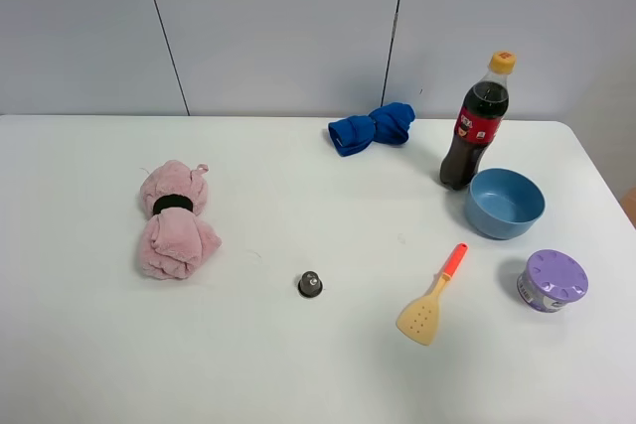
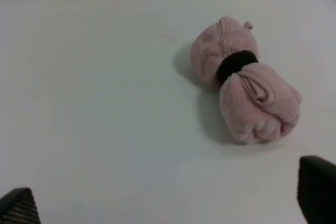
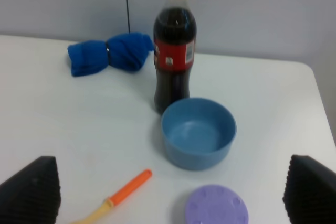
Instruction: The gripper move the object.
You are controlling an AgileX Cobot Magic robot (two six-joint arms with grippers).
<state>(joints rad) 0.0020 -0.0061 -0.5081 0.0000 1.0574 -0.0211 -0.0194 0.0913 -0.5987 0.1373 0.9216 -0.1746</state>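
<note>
- Your counter (image 1: 298,364) is plain white, backed by a grey panelled wall (image 1: 278,27).
- Cola bottle (image 1: 476,126) stands upright at the far right, just behind the blue bowl (image 1: 506,203).
- Right tool (image 3: 170,190): fingers spread wide, holding nothing.
- Left tool (image 2: 168,203): likewise open, near the pink towel roll (image 2: 244,80).

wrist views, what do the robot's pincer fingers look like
Only the fingertips show. In the left wrist view, the left pincer has dark, near-black fingers, one with a ridged texture. In the right wrist view, the right pincer has chunky black fingers with fine ribbing. No cables, markings or arms are visible.
</note>
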